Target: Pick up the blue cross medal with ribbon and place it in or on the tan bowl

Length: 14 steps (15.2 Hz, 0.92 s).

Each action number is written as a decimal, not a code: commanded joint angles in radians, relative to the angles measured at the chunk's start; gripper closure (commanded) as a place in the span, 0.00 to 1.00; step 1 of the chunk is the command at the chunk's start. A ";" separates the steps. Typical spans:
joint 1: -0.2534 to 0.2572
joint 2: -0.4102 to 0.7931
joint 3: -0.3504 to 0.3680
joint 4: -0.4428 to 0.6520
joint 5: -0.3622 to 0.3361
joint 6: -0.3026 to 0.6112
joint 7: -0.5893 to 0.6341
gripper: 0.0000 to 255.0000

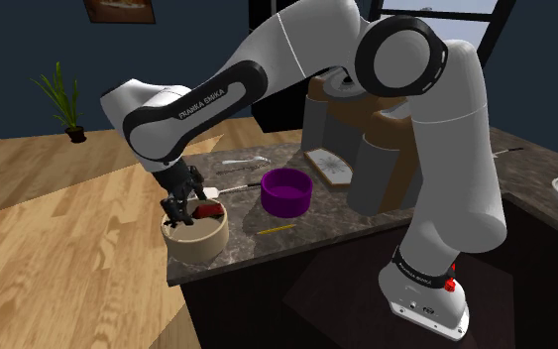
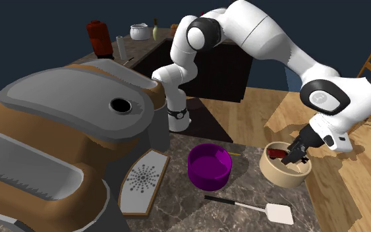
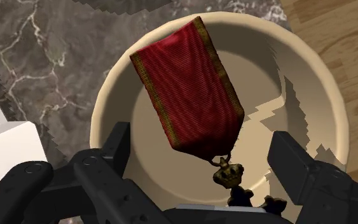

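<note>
The medal lies inside the tan bowl (image 3: 107, 95), its red gold-edged ribbon (image 3: 190, 89) spread over the bowl's floor and a small gold crown (image 3: 228, 175) at its lower end. The cross itself is mostly hidden behind my hand. My gripper (image 3: 203, 143) reaches down into the bowl, open, with its fingers (image 3: 289, 159) apart on either side of the medal and not touching it. The shoulder view has the gripper (image 1: 179, 210) in the bowl (image 1: 195, 241) at the counter's corner, red ribbon (image 1: 208, 210) inside. In the second exterior view the gripper (image 2: 294, 155) dips into the bowl (image 2: 284, 173).
A purple bowl (image 1: 286, 191) stands beside the tan one. A white spatula (image 1: 229, 186) and a yellow pencil (image 1: 275, 229) lie on the dark marble counter (image 1: 346, 213). A patterned tray (image 1: 328, 166) and a large brown-and-grey appliance (image 2: 78, 138) stand behind. The tan bowl is close to the counter's edge.
</note>
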 commanded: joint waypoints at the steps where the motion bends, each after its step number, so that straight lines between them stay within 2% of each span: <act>1: 0.000 0.000 0.000 0.000 0.000 0.000 0.000 0.00; 2: 0.000 0.000 0.000 0.000 0.000 0.000 0.000 0.00; 6: 0.014 0.008 0.004 0.138 0.005 -0.129 -0.007 0.00; 14: 0.014 0.008 0.004 0.137 0.005 -0.129 -0.007 0.00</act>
